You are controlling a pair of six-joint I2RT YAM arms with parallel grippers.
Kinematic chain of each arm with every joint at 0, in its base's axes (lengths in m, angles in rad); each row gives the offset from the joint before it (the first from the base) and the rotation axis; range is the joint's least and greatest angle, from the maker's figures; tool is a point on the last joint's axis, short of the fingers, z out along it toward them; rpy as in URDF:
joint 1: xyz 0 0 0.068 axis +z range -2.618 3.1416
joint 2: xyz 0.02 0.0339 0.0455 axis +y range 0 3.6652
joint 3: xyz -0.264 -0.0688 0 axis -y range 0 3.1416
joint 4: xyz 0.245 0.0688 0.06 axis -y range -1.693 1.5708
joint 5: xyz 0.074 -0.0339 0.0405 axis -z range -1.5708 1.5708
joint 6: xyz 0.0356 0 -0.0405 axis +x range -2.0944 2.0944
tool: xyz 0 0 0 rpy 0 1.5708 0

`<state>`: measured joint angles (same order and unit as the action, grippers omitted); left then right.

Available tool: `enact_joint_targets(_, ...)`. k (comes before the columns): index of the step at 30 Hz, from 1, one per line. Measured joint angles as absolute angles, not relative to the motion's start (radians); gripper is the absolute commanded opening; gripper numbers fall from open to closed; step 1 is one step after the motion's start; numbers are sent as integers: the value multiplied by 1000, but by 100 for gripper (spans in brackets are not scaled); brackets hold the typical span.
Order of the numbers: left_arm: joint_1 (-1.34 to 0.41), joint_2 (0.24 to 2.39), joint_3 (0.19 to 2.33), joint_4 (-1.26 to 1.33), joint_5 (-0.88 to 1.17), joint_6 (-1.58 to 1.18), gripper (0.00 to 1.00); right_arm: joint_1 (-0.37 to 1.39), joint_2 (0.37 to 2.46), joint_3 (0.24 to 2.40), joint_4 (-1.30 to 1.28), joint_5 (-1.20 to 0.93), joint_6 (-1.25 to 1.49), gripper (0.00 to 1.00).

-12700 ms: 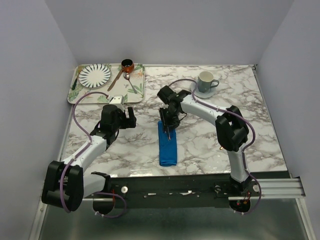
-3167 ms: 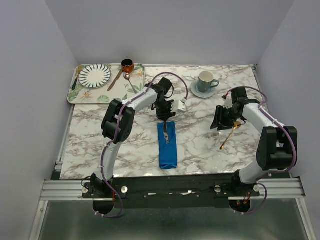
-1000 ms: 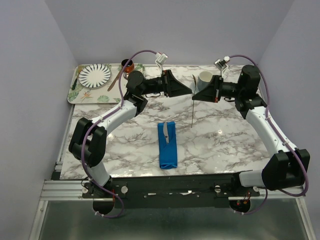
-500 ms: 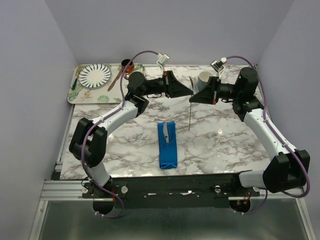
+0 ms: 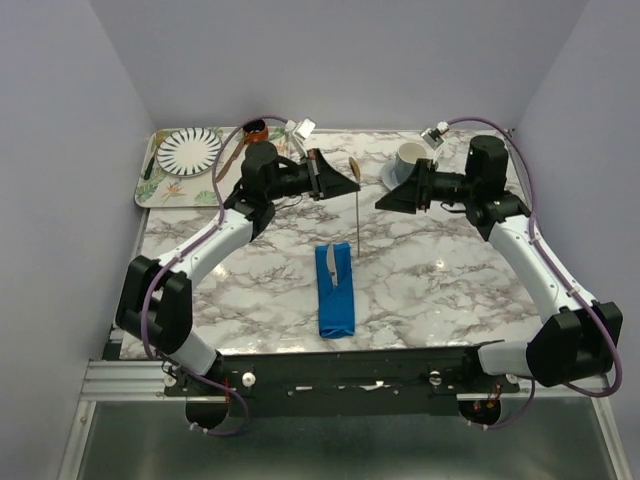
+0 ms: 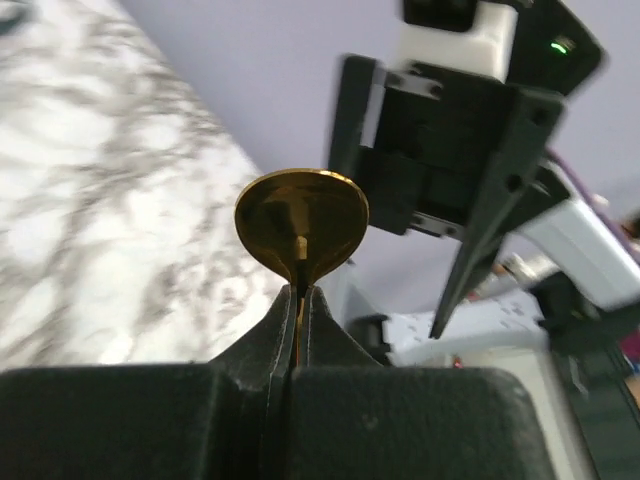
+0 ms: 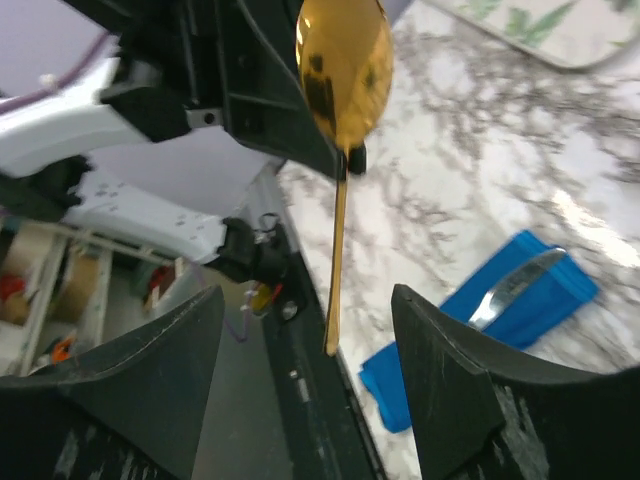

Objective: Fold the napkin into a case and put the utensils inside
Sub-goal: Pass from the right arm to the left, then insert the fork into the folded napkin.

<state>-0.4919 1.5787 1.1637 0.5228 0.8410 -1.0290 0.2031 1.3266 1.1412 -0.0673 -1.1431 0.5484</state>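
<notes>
Top view: left gripper [image 5: 352,184] is up over mid-table with the gold spoon [image 5: 357,205] hanging straight down from it. The right gripper [image 5: 388,199] is just beside the spoon but apart, and the blue case [image 5: 337,300] lies flat toward the near edge with the silver utensil [image 5: 332,266] poking out its far end. Only the left wrist view shows the fingers [image 6: 262,335] pinched tight on the spoon's neck under the bowl; both wrist views show the right gripper's fingers [image 7: 455,390] spread wide, off the spoon. Count: one tray [image 5: 160,192], two grippers, one case, two utensils, one cup [image 5: 410,158].
</notes>
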Motion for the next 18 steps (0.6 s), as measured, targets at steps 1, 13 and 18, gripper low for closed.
enact_joint_targets(1, -477, 1555, 1156, 435, 798, -977, 0, 203, 1326, 1145, -118, -1109, 501, 77)
enact_joint_targets(13, -496, 1559, 1137, -147, 361, -595, 0, 195, 1400, 1128, -485, -856, 161, 77)
enact_joint_targets(18, -506, 1599, 1095, -191, 281, -536, 0, 194, 1401, 1113, -521, -837, 128, 77)
